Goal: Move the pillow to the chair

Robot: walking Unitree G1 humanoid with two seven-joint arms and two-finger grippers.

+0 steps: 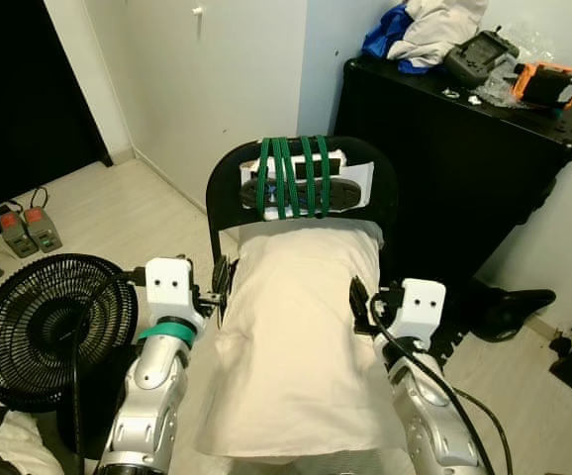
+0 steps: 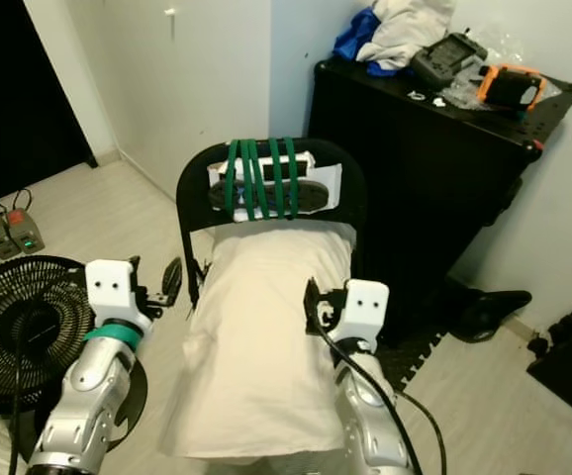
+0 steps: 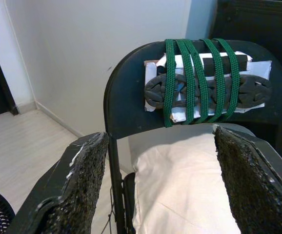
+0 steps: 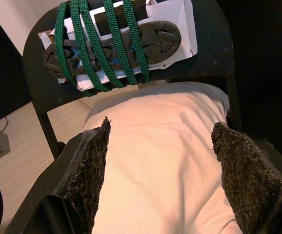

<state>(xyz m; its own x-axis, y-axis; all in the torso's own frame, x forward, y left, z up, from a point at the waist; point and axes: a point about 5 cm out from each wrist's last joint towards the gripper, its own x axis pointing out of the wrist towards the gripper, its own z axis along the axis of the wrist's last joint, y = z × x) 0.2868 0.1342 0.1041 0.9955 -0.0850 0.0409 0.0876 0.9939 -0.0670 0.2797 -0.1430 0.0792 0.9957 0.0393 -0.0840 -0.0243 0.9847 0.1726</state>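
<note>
Left eye view: one white pillow is seen lying on the seat of one black folding chair, its far end pushed up against the backrest. Five green straps are counted around the backrest, binding a dark foam pad and white paper to it. Two tools are raised at the pillow's sides: the left tool just beside its left edge, the right tool at its right edge. In the wrist views each tool's fingers are spread wide with nothing between them; the right tool's fingers are held above the pillow's cloth. One black fan stands on the floor at the robot's left, its right side partly covered by the left arm. One black cabinet behind the chair carries a heap of cloth and several devices too small to identify. The chair's seat is hidden under the pillow.
</note>
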